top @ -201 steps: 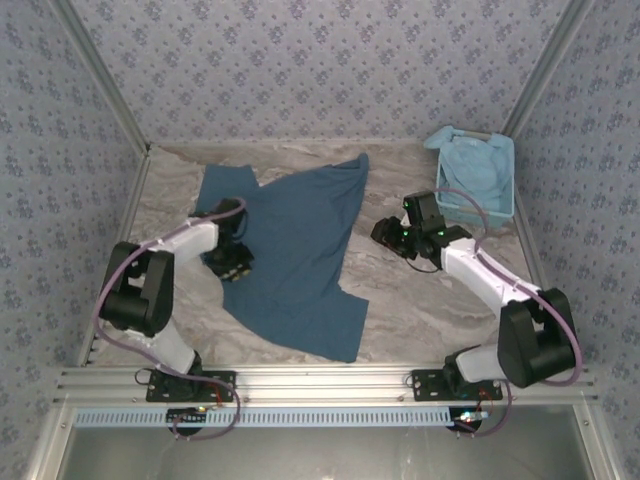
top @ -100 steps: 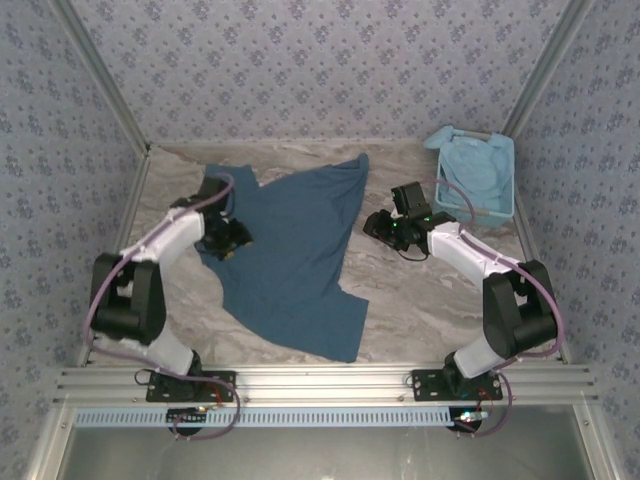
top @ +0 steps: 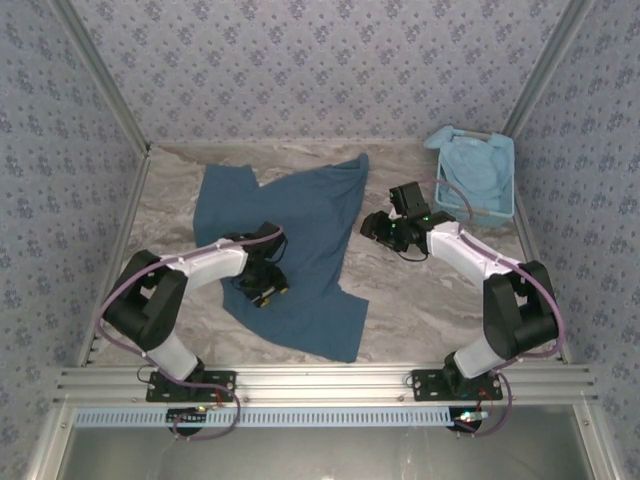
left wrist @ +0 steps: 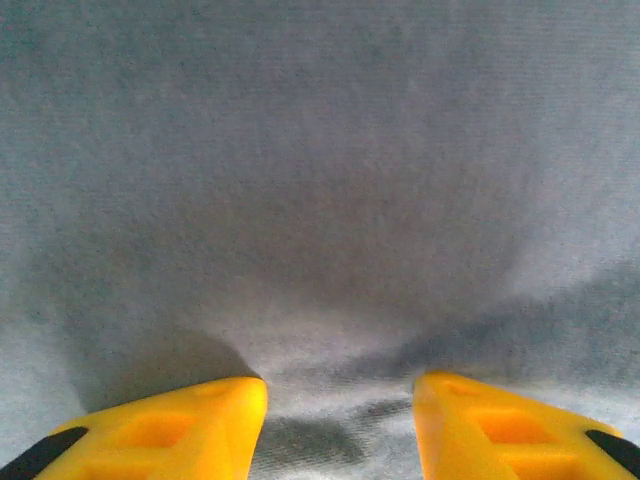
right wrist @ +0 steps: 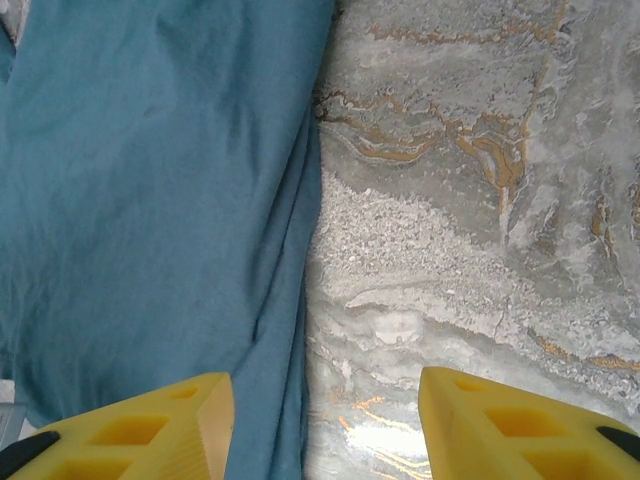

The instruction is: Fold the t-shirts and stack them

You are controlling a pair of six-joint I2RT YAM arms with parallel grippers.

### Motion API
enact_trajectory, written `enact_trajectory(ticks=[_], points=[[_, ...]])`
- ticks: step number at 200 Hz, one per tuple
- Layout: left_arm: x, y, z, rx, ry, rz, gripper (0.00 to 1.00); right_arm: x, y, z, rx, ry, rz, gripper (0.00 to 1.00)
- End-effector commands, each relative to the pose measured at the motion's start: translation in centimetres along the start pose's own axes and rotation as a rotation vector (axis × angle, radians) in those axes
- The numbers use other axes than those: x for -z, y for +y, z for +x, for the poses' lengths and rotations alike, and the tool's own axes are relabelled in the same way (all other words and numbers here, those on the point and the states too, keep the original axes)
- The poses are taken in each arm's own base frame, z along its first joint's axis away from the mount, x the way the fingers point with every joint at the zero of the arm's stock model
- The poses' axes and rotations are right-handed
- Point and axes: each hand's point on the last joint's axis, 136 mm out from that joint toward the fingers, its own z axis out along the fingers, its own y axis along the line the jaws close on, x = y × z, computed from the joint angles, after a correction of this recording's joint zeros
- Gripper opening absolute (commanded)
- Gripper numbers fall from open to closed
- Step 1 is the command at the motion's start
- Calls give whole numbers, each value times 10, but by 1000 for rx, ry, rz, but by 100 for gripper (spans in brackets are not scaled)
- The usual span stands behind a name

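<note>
- This is a robot lab's test cell, dressed up to look homely rather than a lived-in room.
- Flat wall panels in grey-blue floral wallpaper [top: 320, 70] box in the workspace, and bare metal corner strips [top: 112, 90] join them.
- The marble-patterned tabletop [top: 430, 300] ends at a ribbed aluminium rail [top: 320, 383] along the near edge.
- Two white-and-black robot arms, left [top: 200, 265] and right [top: 475, 262], are bolted at that rail, with purple cables [top: 108, 298] looping along them.
- The props are laundry. A dark teal-blue cloth t-shirt [top: 300, 220] lies spread on the tabletop, and a pale-blue plastic basket [top: 511, 180] sits in the far right corner.
</note>
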Motion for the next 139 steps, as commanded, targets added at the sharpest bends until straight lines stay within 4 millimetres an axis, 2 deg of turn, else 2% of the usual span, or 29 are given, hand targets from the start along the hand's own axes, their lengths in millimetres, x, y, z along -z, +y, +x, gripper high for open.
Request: enact_trajectory(ticks=[1,32,53,67,87,111,127,139], points=[[-16,34,-13,75,-30,-139,44,15,6,4,23,5,-19,54],[-19,61,-46,76,-57,-193,39,16,0,7,17,4,-7,55],[-13,64,-83,32,-88,-194,39,13,-4,8,8,3,0,55],[-12,58,-109,-7,-94,-176,39,10,-6,7,-3,7,5,54],[1,54,-155,-72,-167,-196,43,4,-5,3,-5,10,10,54],[31,56,-202,-123,-294,-227,54,2,3,-1,4,4,3,54],[56,48,-209,-161,-364,-209,58,4,6,-1,10,4,0,54],[71,49,-190,-182,-356,-202,60,6,7,0,18,5,0,54]])
